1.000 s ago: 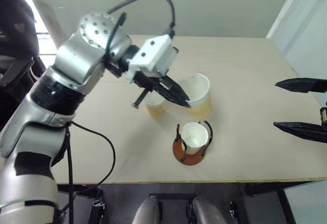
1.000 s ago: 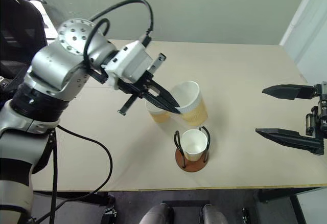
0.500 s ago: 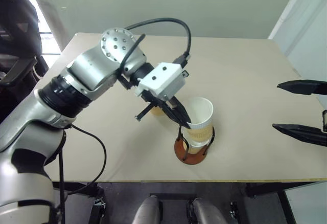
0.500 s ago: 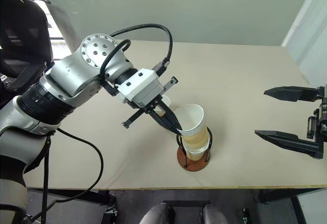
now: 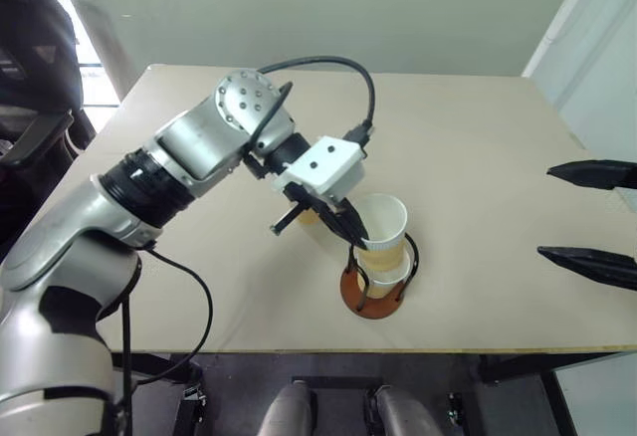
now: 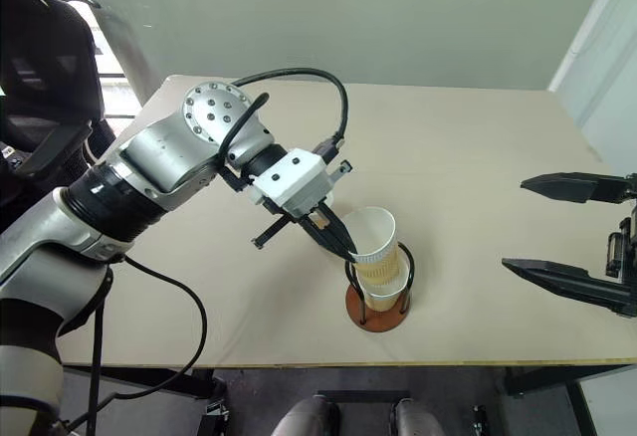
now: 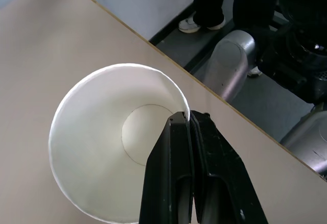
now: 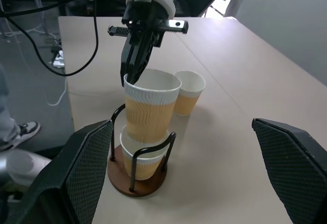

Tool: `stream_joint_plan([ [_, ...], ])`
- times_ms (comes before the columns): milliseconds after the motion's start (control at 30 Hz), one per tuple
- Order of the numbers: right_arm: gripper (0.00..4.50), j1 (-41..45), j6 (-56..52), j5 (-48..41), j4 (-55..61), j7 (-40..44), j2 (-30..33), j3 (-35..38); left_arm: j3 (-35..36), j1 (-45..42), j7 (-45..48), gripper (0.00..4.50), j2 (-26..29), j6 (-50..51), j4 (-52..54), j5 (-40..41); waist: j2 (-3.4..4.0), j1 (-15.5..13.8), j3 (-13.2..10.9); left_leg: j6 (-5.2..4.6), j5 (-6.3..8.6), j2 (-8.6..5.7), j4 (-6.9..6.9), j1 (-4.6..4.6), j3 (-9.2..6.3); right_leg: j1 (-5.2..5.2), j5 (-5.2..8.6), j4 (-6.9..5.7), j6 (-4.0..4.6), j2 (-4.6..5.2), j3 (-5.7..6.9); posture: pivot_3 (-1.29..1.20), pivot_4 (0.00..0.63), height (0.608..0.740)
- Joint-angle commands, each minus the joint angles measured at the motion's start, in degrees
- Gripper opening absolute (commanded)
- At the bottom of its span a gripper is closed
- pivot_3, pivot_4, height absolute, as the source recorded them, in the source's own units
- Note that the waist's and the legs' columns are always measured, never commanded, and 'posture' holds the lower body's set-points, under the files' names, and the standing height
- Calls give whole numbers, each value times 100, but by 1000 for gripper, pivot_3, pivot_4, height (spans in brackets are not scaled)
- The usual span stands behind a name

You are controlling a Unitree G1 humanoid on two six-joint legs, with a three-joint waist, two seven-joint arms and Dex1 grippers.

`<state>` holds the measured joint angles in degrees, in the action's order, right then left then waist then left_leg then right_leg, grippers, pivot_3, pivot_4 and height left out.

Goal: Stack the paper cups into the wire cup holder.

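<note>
My left gripper (image 5: 356, 237) is shut on the rim of a tan paper cup (image 8: 148, 106), one finger inside the white interior (image 7: 102, 132) and one outside. This cup stands slightly tilted, its bottom resting in a second paper cup (image 8: 140, 160) that sits in the wire cup holder (image 6: 373, 315), between the black wire loops on the reddish-brown base. A third paper cup (image 8: 188, 92) stands upright on the table just behind the holder, partly hidden by the left gripper in the eye views. My right gripper (image 6: 557, 232) hangs open and empty over the table's right side, well away from the holder.
The tan table (image 5: 478, 137) has bare room to the right and behind the holder. Its front edge (image 5: 398, 349) runs close to the holder. A black chair (image 5: 30, 58) stands off the left side. A person's shoes (image 7: 204, 22) are on the floor beyond the table edge.
The left gripper brought its cup down from above the holder, and the cup's bottom now rests in the cup in the holder. The right gripper kept still.
</note>
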<state>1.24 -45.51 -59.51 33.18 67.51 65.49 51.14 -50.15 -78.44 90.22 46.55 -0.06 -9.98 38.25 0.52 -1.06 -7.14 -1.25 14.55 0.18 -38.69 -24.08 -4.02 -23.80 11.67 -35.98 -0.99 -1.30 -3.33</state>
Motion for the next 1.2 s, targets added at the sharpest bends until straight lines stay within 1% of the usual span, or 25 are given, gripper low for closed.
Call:
stream_joint_plan([
  [33, 4500, -32, -23, -123, 121, -75, -5, 298, 7, -194, 228, 31, -76, -178, -185, -86, 0, -1, 0, -1, 1, -1, 0, 0, 0, 0, 0, 0, -1, 0, 0, 0, 150, 740],
  [167, 4500, -79, -24, -106, 165, -126, -16, 314, 90, -155, 228, 31, -227, -127, -393, -169, 0, -5, 0, -2, 1, -2, -1, 0, 0, 0, 0, -1, -3, 1, -1, 0, 150, 740],
  [300, 4500, -94, 7, -88, 203, -197, -33, 257, 92, -129, 228, 31, -245, -32, -394, -105, 0, -9, 0, -3, 1, -3, -4, -2, 0, 1, -1, 0, -7, 1, -2, 0, 150, 740],
  [400, 4500, -111, 14, -72, 214, -201, -37, 249, 120, -114, 228, 547, -247, -8, -380, -100, 0, -10, 0, -4, 2, -4, -4, -2, 0, 1, 2, 0, -10, 1, -2, 0, 150, 740],
  [500, 4500, -130, 26, -47, 205, -197, -31, 251, 143, -103, 228, 1525, -238, 5, -358, -99, 0, -11, 0, -4, 2, -4, -4, -2, 0, 1, 3, 0, -12, 2, -3, 0, 150, 740],
  [567, 4500, -136, 38, -47, 200, -202, -26, 244, 151, -100, 228, 2315, -236, 4, -354, -105, 0, -11, 0, -5, 3, -5, -4, -3, 0, 1, 4, 0, -14, 2, -3, 0, 150, 740],
  [633, 4500, -122, 55, -40, 186, -210, -18, 210, 170, -100, 228, 2988, -229, 8, -338, -127, 0, -12, 0, -5, 3, -5, -4, -3, 0, 1, 4, 0, -14, 2, -3, 0, 150, 740],
  [733, 4500, -86, 95, -18, 148, -213, 0, 132, 354, -94, 228, 4058, -303, 42, -455, -279, 0, -11, 0, -5, 3, -5, -5, -3, 0, 1, 4, 0, -14, 2, -3, 0, 150, 740],
  [767, 4500, -65, 115, -9, 127, -212, 12, 96, 533, -98, 228, 4428, -378, 78, -622, -419, 0, -12, 0, -5, 3, -6, -5, -3, 0, 1, 4, -1, -15, 2, -3, 0, 150, 740],
  [867, 4500, -14, 169, 24, 74, -196, 31, 19, 1122, -92, 78, 4472, -511, 120, -1196, -934, 1, -14, 0, -7, 2, -6, -11, -3, 0, 3, 6, -2, -17, 2, -4, 0, 150, 740],
  [967, 4500, -18, 221, 105, 42, -149, 31, -33, 1602, 82, 100, 4472, -272, 234, -1604, -1332, 6, 1, 1, -8, 2, -5, -14, -3, 0, 3, 6, -3, -17, 2, -4, 0, 150, 740],
  [1100, 4500, -25, 312, 182, 30, -111, 20, -156, 1952, 539, 29, 4472, -76, 36, -1944, -2042, 26, 27, 10, -11, 5, -6, -13, 1, 0, 0, 8, -4, -18, 2, -4, 0, 150, 740],
  [1200, 4500, -4, 390, 243, 12, -106, 8, -264, 2163, 860, -19, 4472, -189, 109, -1907, -2304, 27, -4, 8, -12, 4, -6, -18, -2, -1, 0, 8, -5, -20, 2, -5, 0, 150, 740],
])
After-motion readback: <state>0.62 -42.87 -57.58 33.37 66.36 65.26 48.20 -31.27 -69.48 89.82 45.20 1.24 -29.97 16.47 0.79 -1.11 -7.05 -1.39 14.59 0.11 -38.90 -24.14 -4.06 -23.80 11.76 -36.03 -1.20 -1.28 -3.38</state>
